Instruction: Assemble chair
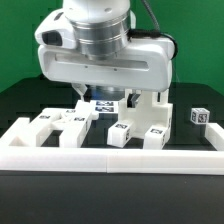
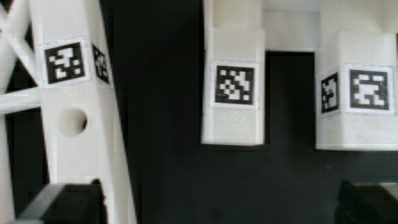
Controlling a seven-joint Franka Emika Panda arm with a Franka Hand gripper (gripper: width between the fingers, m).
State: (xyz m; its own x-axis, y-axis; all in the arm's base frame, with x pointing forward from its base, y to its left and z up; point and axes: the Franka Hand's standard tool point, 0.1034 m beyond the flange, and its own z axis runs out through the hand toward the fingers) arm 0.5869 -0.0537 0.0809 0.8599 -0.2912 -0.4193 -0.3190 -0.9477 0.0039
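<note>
Loose white chair parts with black-and-white tags lie on the black table. In the wrist view a long piece with a round hole (image 2: 71,122) runs beside one finger (image 2: 71,205). A short leg (image 2: 235,85) and a second block (image 2: 365,90) lie further ahead. My gripper (image 2: 222,205) is open, with only bare black table between its fingertips. In the exterior view the gripper (image 1: 107,100) hangs low over the parts, above a tagged piece (image 1: 103,106). A flat piece (image 1: 60,125) and two blocks (image 1: 120,135) (image 1: 155,135) lie in front of it.
A long low white barrier wall (image 1: 110,160) runs along the front and turns up at both ends. A small tagged block (image 1: 200,117) sits apart at the exterior view's right. The big arm body (image 1: 100,50) hides the parts behind it.
</note>
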